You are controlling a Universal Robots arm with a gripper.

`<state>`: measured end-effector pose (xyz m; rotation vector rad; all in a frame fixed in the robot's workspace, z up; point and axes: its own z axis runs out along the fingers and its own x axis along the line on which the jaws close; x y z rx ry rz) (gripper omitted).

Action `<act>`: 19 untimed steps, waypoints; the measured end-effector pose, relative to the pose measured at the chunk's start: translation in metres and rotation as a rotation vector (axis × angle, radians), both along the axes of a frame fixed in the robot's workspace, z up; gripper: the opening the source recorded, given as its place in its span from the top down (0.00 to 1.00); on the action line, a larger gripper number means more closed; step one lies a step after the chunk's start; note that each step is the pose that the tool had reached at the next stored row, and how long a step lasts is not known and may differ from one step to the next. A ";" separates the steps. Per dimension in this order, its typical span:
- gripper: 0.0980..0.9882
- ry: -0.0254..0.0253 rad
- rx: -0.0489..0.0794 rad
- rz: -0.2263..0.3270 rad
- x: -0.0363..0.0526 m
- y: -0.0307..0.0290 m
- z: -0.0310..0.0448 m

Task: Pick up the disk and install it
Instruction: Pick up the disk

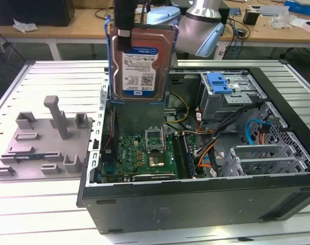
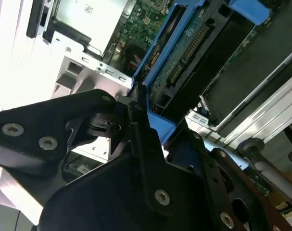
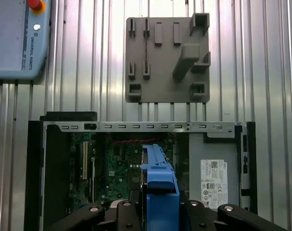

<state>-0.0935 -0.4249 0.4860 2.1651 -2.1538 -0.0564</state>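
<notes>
The disk point(image 1: 141, 64) is gripped upright at its upper edge by the gripper point(image 1: 126, 23). It is suspended above the open computer case point(image 1: 195, 201), toward the exterior view's left, presumably so the walls are cleared.

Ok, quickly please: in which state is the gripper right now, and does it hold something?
Gripper: shut on the disk, holding it upright by its blue carrier over the open computer case.

The disk point(image 1: 141, 64) hangs above the computer case point(image 1: 195, 204).
</notes>
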 end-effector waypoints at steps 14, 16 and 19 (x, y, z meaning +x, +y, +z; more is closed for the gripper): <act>0.70 0.0036 0.000 0.002 0.0547 -0.0266 0.0011; 0.70 0.0037 0.000 0.003 0.0614 -0.0304 0.0010; 0.70 0.0039 0.000 0.003 0.0704 -0.0361 0.0010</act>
